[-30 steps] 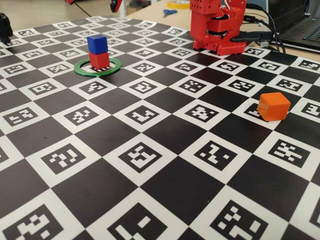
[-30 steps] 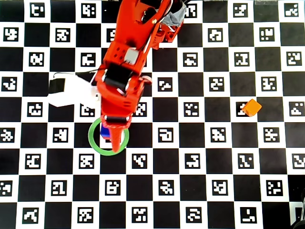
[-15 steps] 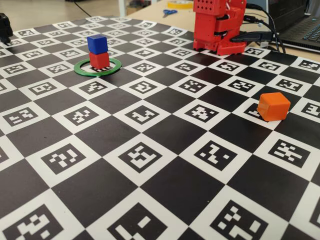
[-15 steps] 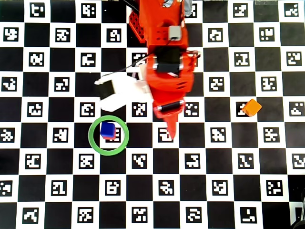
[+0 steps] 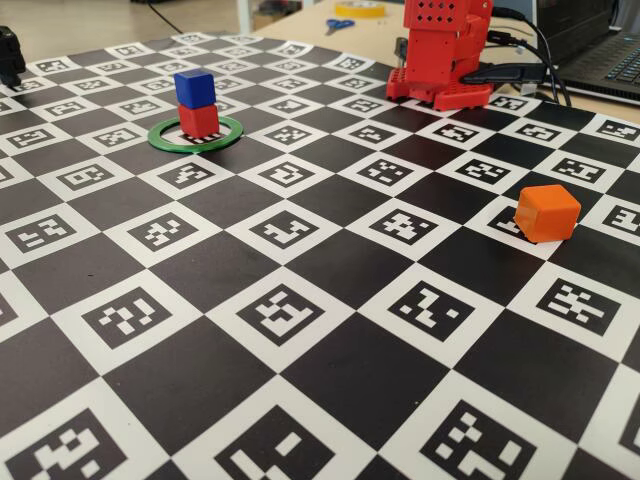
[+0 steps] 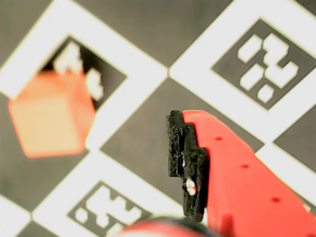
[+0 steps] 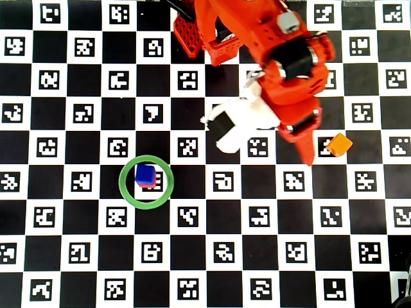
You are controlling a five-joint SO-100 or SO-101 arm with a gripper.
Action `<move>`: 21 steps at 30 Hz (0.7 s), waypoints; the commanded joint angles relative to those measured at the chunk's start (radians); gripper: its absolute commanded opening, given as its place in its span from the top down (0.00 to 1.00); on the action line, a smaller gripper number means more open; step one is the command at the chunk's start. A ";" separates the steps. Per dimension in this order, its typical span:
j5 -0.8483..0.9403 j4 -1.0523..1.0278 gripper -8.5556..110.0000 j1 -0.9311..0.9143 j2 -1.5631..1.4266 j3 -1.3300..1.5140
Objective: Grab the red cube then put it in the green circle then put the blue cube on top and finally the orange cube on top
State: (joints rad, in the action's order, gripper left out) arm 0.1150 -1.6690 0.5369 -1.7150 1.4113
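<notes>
The blue cube (image 5: 194, 87) stands on the red cube (image 5: 199, 120) inside the green circle (image 5: 160, 135) at the board's far left. From overhead the blue cube (image 7: 146, 174) covers nearly all of the red cube (image 7: 149, 187) within the green circle (image 7: 126, 194). The orange cube (image 5: 547, 212) rests alone at the right, also seen in the overhead view (image 7: 339, 144). My gripper (image 7: 307, 156) hovers just left of it, empty. In the wrist view the orange cube (image 6: 49, 116) lies upper left of the black-padded finger (image 6: 186, 158); nothing presses against the pad.
The arm's red base (image 5: 440, 55) stands at the back of the checkered marker board (image 5: 300, 380). Scissors (image 5: 338, 24), a yellow tape roll (image 5: 365, 8) and a laptop with cables (image 5: 600, 55) lie beyond the board's far edge.
The arm has swung from above the green circle across to the right, stopping beside the orange cube. The blue cube stays stacked on the red cube.
</notes>
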 commanded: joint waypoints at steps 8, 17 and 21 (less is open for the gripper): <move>-0.083 0.038 0.54 0.176 0.249 -0.255; -0.103 0.118 0.54 0.232 0.423 -0.295; -0.112 0.153 0.54 0.255 0.495 -0.301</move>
State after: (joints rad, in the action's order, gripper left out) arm 0.0092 -1.5386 0.7731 -1.2195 1.1827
